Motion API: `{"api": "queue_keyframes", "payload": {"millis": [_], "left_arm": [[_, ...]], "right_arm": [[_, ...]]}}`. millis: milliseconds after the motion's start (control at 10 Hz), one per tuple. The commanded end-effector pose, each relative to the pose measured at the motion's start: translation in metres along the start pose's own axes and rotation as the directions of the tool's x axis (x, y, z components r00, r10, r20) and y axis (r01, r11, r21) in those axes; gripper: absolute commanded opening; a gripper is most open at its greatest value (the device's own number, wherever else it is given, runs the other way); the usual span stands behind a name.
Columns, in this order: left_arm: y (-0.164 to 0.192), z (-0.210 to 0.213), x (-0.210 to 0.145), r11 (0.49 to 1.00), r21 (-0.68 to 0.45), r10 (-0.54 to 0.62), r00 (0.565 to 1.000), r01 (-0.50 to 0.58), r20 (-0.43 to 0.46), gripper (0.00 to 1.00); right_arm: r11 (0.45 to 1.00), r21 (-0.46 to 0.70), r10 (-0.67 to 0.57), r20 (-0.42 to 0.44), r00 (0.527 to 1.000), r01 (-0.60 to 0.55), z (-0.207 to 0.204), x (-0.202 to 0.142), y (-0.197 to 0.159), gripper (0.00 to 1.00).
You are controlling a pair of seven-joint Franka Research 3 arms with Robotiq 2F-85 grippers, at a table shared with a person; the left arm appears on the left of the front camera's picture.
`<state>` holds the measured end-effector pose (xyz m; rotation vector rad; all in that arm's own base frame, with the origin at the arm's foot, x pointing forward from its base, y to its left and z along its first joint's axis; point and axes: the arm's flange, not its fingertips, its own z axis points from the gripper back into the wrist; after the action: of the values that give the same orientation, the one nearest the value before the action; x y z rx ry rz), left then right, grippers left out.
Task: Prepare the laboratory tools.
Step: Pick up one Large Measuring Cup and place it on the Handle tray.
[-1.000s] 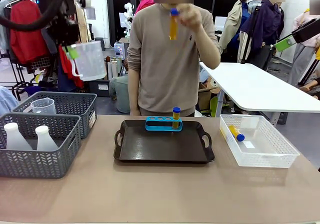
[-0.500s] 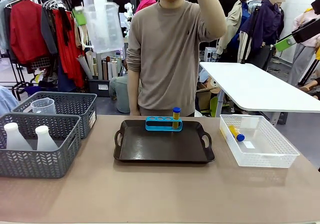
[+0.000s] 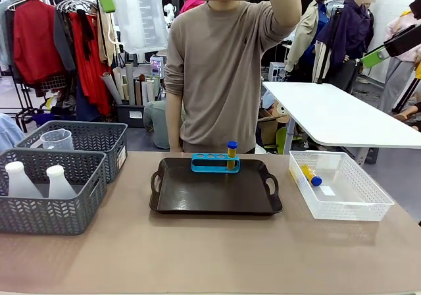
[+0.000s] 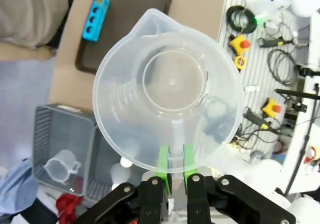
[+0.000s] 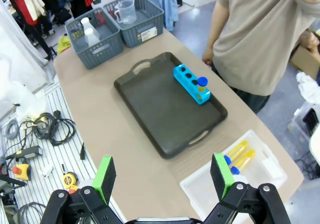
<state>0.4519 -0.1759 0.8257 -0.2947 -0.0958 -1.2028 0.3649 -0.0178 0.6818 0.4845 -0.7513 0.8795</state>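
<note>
Holding the beaker (image 3: pixel 138 15): left gripper (image 4: pixel 172 160) is pinching its handle, keeping it upright and high, likely to clear the baskets (image 3: pixel 66 196).
Right gripper (image 5: pixel 162 176): hanging spread wide and empty, free for tubes.
Rack (image 3: pixel 210 162): sitting on the tray (image 3: pixel 197 199), propping one tube (image 3: pixel 231 151) upright.

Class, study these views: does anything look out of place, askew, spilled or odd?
Nothing is spilled or damaged. One oddity: the left gripper holds the empty measuring beaker by its handle, high above the table. The blue rack on the tray holds one tube, three holes empty.
</note>
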Motion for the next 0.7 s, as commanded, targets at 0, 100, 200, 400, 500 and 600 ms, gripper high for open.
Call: {"api": "queue_keyframes", "payload": {"millis": [0,100,200,400,500,600], "left_arm": [[-0.001,-0.003,0.000,1.000,-0.027,-0.001,1.000,0.001,0.006,0.00],[-0.001,-0.003,0.000,1.000,-0.027,-0.001,1.000,0.001,0.006,0.00],[-0.001,-0.003,0.000,1.000,-0.027,-0.001,1.000,0.001,0.006,0.00],[0.005,-0.019,-0.003,1.000,-0.011,-0.002,1.000,0.002,0.009,0.00],[0.004,-0.038,0.000,1.000,-0.004,0.002,1.000,-0.002,0.006,0.00],[0.005,-0.061,0.006,0.999,-0.028,-0.017,1.000,0.017,-0.003,0.00]], "right_arm": [[1.000,0.012,0.012,0.022,1.000,-0.013,0.000,0.002,0.000,1.00],[1.000,0.012,0.012,0.022,1.000,-0.013,0.000,0.002,0.000,1.00],[1.000,0.012,0.012,0.022,1.000,-0.013,0.000,0.002,0.000,1.00],[1.000,0.012,0.012,0.022,1.000,-0.013,0.000,0.002,0.000,1.00],[1.000,0.012,0.012,0.022,1.000,-0.013,0.000,0.002,0.000,1.00],[1.000,0.012,0.012,0.022,1.000,-0.013,0.000,0.002,0.000,1.00]]}}
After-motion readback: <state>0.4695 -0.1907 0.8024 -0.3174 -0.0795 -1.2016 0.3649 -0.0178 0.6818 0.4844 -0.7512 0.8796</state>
